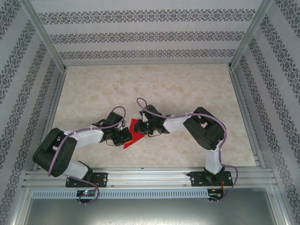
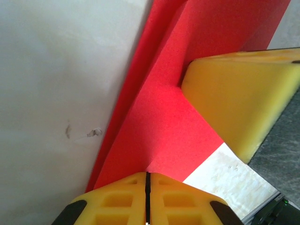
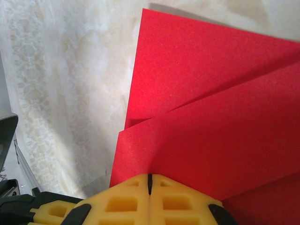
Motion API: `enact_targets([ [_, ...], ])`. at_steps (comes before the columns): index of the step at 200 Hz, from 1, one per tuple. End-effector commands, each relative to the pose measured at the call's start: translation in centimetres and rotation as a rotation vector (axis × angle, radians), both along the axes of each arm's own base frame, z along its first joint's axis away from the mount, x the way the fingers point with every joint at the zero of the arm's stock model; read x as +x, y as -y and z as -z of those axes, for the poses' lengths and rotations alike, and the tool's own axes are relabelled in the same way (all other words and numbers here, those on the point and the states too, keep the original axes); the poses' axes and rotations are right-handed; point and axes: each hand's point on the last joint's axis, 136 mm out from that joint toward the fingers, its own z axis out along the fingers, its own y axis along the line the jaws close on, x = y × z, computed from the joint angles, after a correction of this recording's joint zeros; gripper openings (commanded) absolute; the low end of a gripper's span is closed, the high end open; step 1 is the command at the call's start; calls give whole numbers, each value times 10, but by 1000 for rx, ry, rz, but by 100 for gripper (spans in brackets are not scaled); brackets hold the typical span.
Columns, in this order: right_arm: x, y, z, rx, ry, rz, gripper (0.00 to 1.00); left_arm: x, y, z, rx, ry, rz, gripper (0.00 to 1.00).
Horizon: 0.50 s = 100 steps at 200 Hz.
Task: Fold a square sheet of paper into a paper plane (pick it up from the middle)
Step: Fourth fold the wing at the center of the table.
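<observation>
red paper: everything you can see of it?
The red paper is thin, matte and unmarked. It is already folded into overlapping layers with angled creases and looks like a pointed shape from above. It lies near the front centre of the table. The left hand and the right hand are each shut and pressing on top of it.

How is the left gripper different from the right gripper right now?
The left gripper meets the red paper from the left, nearer the arm bases; the right gripper meets it from the right, farther up the table. The paper narrows to a point at the left gripper but is broad at the right gripper. Both are yellow, shut, touching the paper.
</observation>
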Motion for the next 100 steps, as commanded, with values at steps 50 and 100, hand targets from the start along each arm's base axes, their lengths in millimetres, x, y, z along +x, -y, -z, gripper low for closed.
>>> enact_targets([
  [50, -10, 29, 31, -173, -45, 22, 8, 20, -2, -37, -47, 172, -53, 14],
  [100, -11, 28, 32, -173, -50, 23, 9, 18, 10, -10, -90, 79, -41, 13],
])
